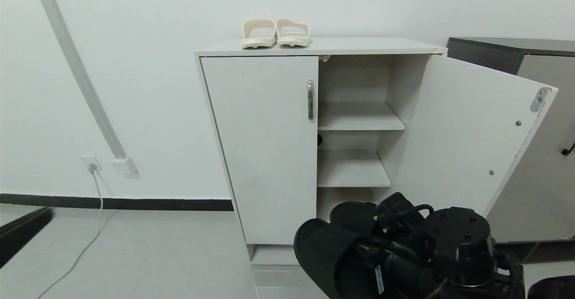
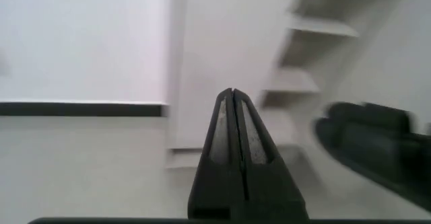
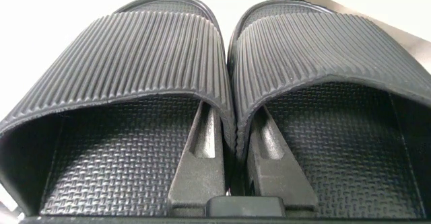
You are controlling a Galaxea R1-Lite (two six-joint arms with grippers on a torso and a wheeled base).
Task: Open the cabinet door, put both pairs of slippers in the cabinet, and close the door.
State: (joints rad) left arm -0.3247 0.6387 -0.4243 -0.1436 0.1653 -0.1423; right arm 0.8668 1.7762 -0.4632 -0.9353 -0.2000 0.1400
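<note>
The right hand (image 3: 232,116) of a two-armed robot carries a pair of black slippers (image 1: 328,245) low in front of a white cabinet (image 1: 260,155), just off its bottom compartment. The cabinet's right door (image 1: 462,133) stands swung wide, baring an upper shelf (image 1: 359,117) and a lower shelf (image 1: 350,171). The right hand is clenched on the pair: one finger sits inside each slipper, under the ribbed straps (image 3: 148,62). Between them they pinch the two inner side walls where the slippers meet.

The left hand (image 2: 233,96) hangs free well to the left of the cabinet. Its fingers are pressed together with nothing between them.

A second pair, the cream slippers (image 1: 276,33), sits side by side on the cabinet top (image 1: 359,45), above the closed left door (image 1: 251,110).

Both pairs look like moulded foam or rubber, so they are probably light, springy and hard to damage. The textured footbeds and ridged straps should give the fingers good purchase. The soft walls may flex under the pinch, so the outer edges could droop or splay as the pair tilts.

The same central grip looks the best choice for the cream pair, clamping the touching inner walls so both slippers lift as one. A hold on a single strap would likely leave its mate behind.
</note>
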